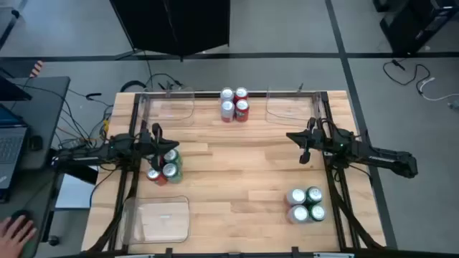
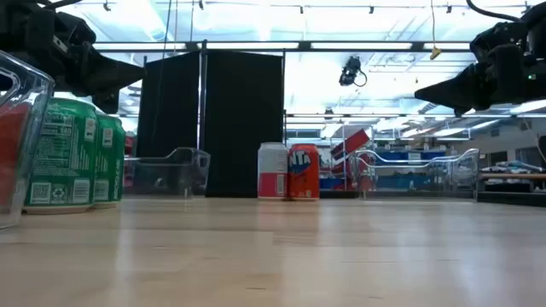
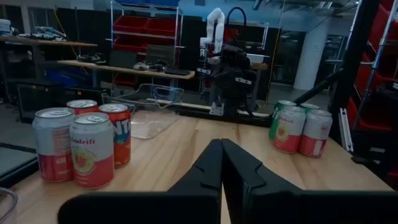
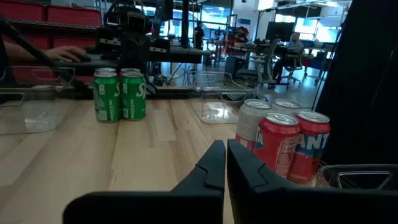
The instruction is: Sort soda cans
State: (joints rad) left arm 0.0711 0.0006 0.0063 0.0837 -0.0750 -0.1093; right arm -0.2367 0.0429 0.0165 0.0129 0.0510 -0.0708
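Soda cans stand upright on the wooden table in three clusters. Red and silver-white ones are at the far middle (image 1: 234, 104) (image 2: 288, 171) (image 3: 81, 147) (image 4: 283, 141). Green ones with some red are at the left (image 1: 165, 165) (image 2: 72, 153) (image 4: 119, 94). Green and silver-white ones are at the near right (image 1: 306, 204) (image 3: 298, 128). My left gripper (image 1: 157, 135) (image 3: 222, 157) is shut and hovers above the table just beyond the left cluster. My right gripper (image 1: 303, 147) (image 4: 219, 157) is shut and hovers over bare table at the right, touching nothing.
Clear plastic trays sit at the far left (image 1: 169, 107), the far right (image 1: 290, 107) and the near left (image 1: 158, 219) of the table. Bare wood lies in the middle (image 1: 240, 168). A person's hand (image 1: 16, 231) rests on the desk left of the table.
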